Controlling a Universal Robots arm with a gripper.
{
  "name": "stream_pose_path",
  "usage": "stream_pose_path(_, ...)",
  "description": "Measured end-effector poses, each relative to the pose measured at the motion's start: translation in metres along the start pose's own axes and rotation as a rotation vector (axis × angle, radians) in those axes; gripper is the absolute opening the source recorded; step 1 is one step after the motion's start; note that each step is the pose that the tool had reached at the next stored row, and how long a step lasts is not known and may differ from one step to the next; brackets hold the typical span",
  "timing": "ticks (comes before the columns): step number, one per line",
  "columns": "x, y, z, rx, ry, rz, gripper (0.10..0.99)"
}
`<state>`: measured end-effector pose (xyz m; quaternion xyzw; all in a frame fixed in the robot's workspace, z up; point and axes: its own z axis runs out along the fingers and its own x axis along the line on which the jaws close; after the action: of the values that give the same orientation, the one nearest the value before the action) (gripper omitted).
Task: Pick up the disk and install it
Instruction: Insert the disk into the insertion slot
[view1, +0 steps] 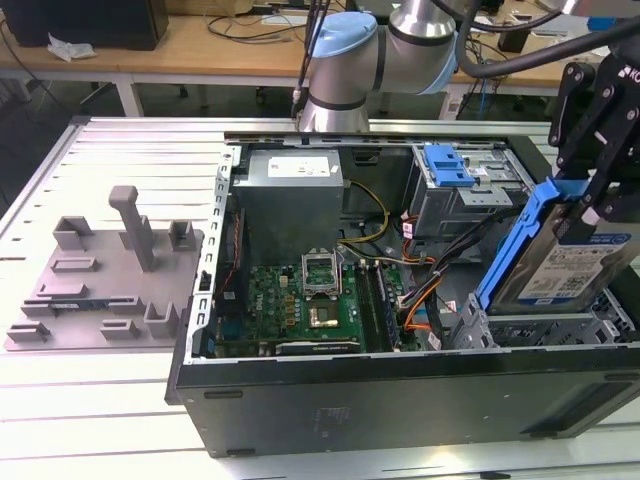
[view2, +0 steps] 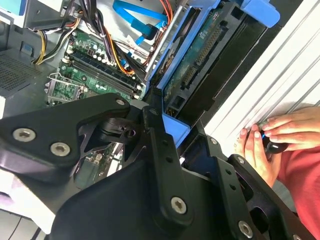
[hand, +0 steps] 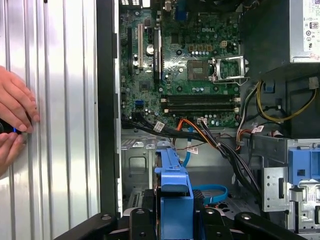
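Observation:
My gripper (view1: 592, 195) is shut on the disk (view1: 565, 265), a silver-black drive with a white-and-blue label in a blue carrier frame. I hold it tilted on edge over the drive cage (view1: 540, 328) at the exterior view's right end of the open computer case (view1: 400, 400). In the second wrist view the disk (view2: 200, 57) shows its circuit-board side, with one black finger (view2: 155, 120) pressed on the carrier. The first wrist view looks down the carrier's blue edge (hand: 172, 187), clamped in my gripper (hand: 173, 218).
The motherboard (view1: 300, 305), power supply (view1: 290, 190) and loose cables (view1: 440, 280) fill the case. A blue latch (view1: 447, 165) sits on the rear bay. A grey fixture plate (view1: 100, 270) lies at the exterior view's left. A person's hands (view2: 280, 132) rest beside the case.

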<state>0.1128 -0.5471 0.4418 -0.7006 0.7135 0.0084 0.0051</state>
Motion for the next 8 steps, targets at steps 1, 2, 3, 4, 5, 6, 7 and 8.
stream_pose_path(1, 0.0000, 0.0000, 0.0017, 0.000, -0.0002, 0.000, 0.369)
stream_pose_path(2, 0.0001, 0.0000, 0.0029, 0.000, -0.0003, 0.000, 0.369)
stream_pose_path(3, 0.0001, 0.0000, 0.0038, 0.000, -0.0004, 0.000, 0.369)
stream_pose_path(4, 0.0001, 0.0000, 0.0047, 0.000, -0.0005, 0.000, 0.369)
stream_pose_path(5, 0.0001, 0.0000, 0.0065, 0.000, -0.0006, 0.000, 0.369)
stream_pose_path(6, 0.0001, 0.0000, 0.0080, 0.000, -0.0007, 0.000, 0.369)
stream_pose_path(7, 0.0002, -0.0001, 0.0095, 0.000, -0.0008, 0.000, 0.369)
stream_pose_path(8, 0.0002, 0.0000, 0.0104, 0.000, -0.0009, 0.000, 0.369)
